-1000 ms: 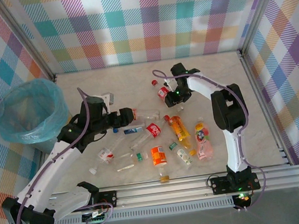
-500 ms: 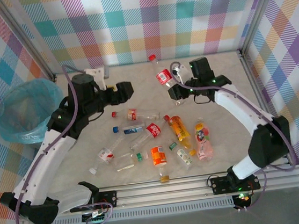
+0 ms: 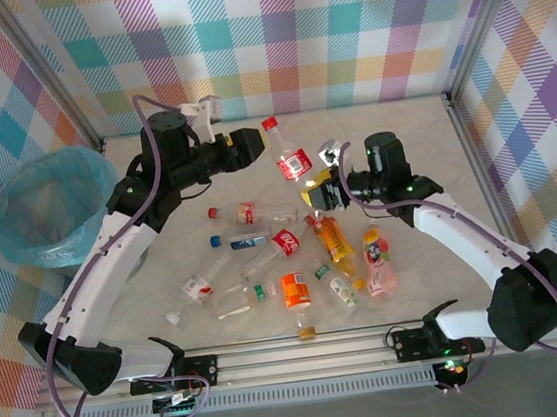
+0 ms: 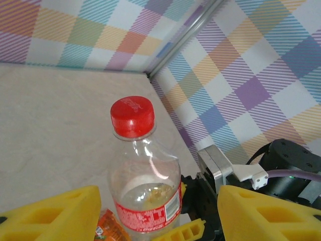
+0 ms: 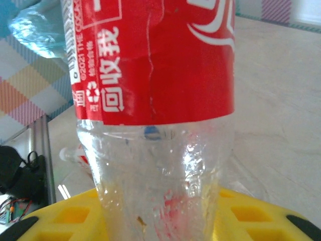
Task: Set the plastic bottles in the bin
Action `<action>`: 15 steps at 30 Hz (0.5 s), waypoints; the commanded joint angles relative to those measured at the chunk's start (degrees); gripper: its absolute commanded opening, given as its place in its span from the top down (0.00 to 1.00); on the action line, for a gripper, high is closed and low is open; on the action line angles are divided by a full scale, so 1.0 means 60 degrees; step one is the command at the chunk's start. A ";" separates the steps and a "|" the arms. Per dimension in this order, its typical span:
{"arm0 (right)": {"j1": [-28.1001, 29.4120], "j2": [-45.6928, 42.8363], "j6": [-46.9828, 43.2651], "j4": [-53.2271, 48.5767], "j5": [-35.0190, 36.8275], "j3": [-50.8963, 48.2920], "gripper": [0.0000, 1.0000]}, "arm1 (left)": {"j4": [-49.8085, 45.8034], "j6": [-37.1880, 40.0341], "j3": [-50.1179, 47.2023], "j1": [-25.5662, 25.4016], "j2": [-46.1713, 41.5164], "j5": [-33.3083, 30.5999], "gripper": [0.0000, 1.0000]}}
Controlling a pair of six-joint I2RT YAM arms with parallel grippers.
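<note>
Clear plastic with a red cap and label, the bottle (image 3: 291, 157) is held up over the middle of the table (image 3: 432, 141). The right gripper (image 3: 317, 190) pinches it low, near the base, jaws pressed onto it. The left gripper (image 3: 257, 142) is just beside it, jaws spread to either side of the body and not touching. This looks like a handover. The left jaws should close squarely on the neck end, above the right's hold, and grip firmly before the right lets go, since thin walls may buckle and slip. Other bottles (image 3: 295, 289) lie on the table below. The bin (image 3: 81, 171) stands well apart at the far left.
</note>
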 commanded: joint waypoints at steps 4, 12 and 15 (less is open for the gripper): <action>0.0273 -0.0303 0.0024 0.0936 -0.0933 -0.0274 0.56 | -0.0284 0.0124 0.0636 -0.0108 0.0144 0.0457 0.41; 0.0501 -0.0208 -0.0378 0.0944 -0.1591 -0.0133 0.56 | -0.0620 0.0329 0.0633 -0.0101 0.0154 -0.0194 0.41; 0.0547 -0.0172 -0.0473 0.0903 -0.1742 -0.0077 0.56 | -0.0634 0.0385 0.0631 -0.0108 0.0139 -0.0388 0.44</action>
